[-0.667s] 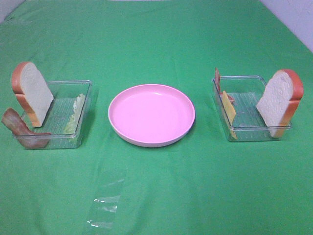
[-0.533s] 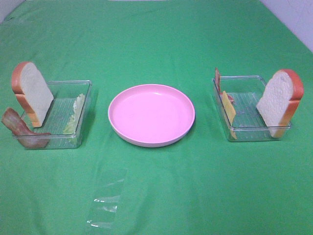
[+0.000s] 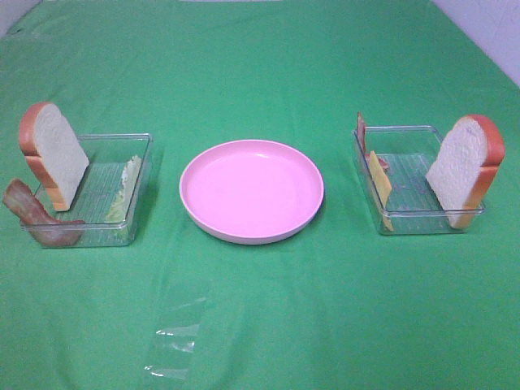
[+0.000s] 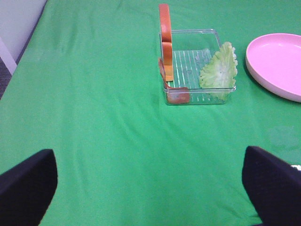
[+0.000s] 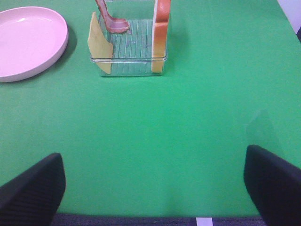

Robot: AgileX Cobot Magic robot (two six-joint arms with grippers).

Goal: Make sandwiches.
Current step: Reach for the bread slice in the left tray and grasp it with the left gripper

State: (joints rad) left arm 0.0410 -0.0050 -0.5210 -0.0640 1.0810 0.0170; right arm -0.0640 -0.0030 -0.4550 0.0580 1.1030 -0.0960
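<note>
Hovering with left hand [image 4: 150, 188] and right hand [image 5: 153, 188] spread wide, empty; facing left bread slice [image 4: 164, 37] and right bread slice [image 5: 161, 33] edge-on, upright, straight ahead.

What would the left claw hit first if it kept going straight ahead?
Most likely the green tablecloth just ahead; the clear tray with bread and lettuce sits farther on, slightly off its line. Depth is hard to judge.

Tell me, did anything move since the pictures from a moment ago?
Nothing visibly changed. In the high view the left bread slice, bacon and lettuce stay where they were at the left tray. So do the right bread slice and cheese at the right tray, and the pink plate between them.
</note>
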